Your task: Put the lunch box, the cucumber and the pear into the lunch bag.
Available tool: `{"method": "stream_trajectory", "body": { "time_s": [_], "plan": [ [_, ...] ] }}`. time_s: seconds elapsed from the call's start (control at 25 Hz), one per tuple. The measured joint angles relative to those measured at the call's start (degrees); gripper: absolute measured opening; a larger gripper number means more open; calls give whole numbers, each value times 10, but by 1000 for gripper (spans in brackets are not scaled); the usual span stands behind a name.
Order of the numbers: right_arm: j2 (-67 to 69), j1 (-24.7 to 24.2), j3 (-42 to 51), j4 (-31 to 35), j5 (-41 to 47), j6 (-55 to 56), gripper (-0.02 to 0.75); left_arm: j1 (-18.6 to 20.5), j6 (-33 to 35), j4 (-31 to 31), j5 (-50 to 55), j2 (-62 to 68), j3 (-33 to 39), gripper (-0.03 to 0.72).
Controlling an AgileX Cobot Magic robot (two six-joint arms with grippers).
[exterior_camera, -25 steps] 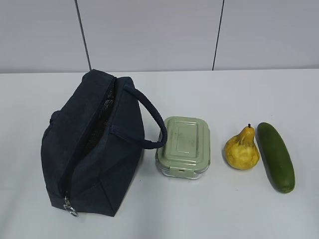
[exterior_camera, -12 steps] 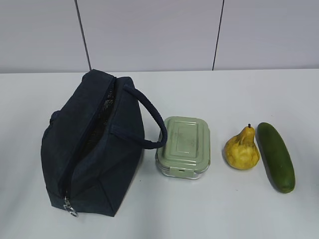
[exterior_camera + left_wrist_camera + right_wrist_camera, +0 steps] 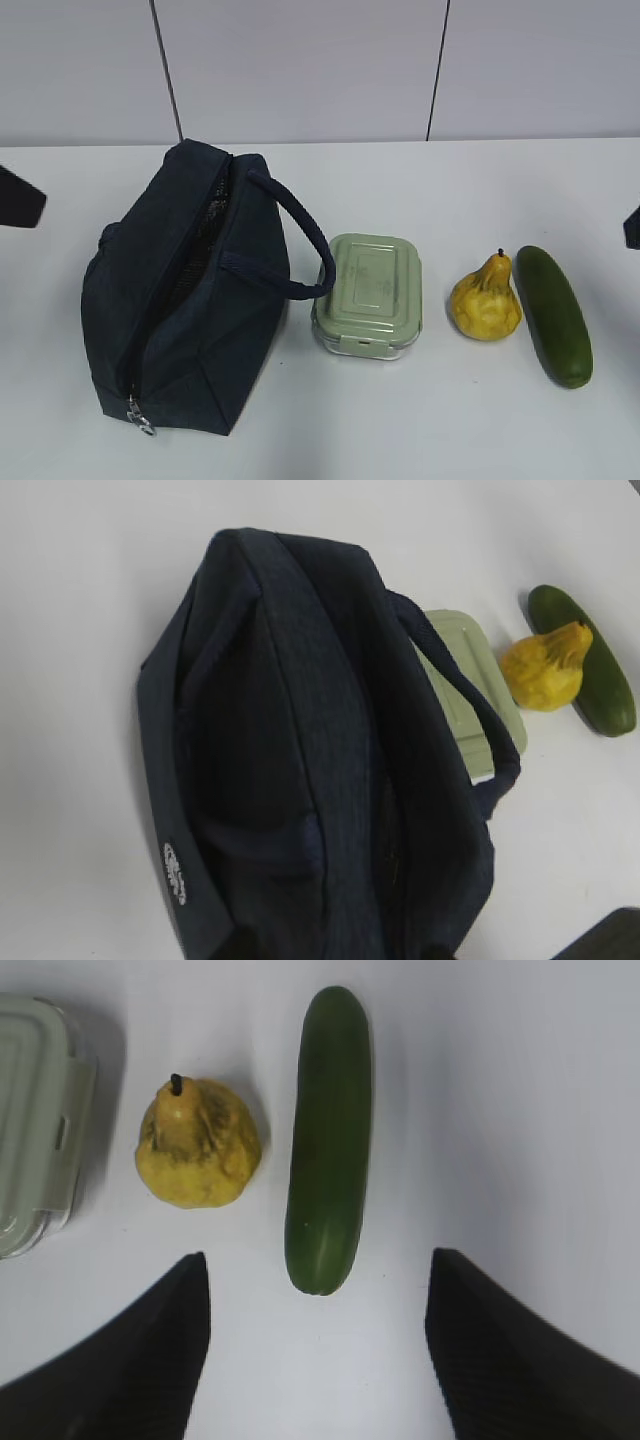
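Observation:
The dark navy lunch bag [image 3: 185, 290] stands at the left with its zipper open and its ring pull at the near end. It fills the left wrist view [image 3: 300, 760]. The pale green lunch box [image 3: 368, 295] sits right of it, touching a handle. The yellow pear [image 3: 487, 300] and the dark green cucumber [image 3: 555, 315] lie further right, side by side. My right gripper [image 3: 318, 1253] is open above the table, just short of the cucumber's [image 3: 328, 1140] near end, with the pear [image 3: 198, 1145] to its left. My left gripper [image 3: 335, 952] hovers over the bag; only one dark tip shows, and it is part open.
White table [image 3: 420, 430] with a grey panelled wall behind. Dark parts of the arms show at the left edge [image 3: 18, 197] and the right edge [image 3: 632, 228] of the exterior view. The lunch box's clip side shows in the right wrist view [image 3: 35, 1120].
Dark parts of both arms have come into the exterior view at its left and right edges. The bag, lunch box, pear and cucumber have not moved.

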Motion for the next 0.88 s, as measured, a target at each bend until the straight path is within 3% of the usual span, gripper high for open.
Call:
{"method": "stream_trajectory", "body": {
  "time_s": [0.24,0.88],
  "plan": [
    [95,0,-24,-1,2,-12,517,0,5,9,3,60,-50,298],
    [304,0,-153,-15,-6,-28,519,0,6,32,-17,69,-53,298]
  ]
}}
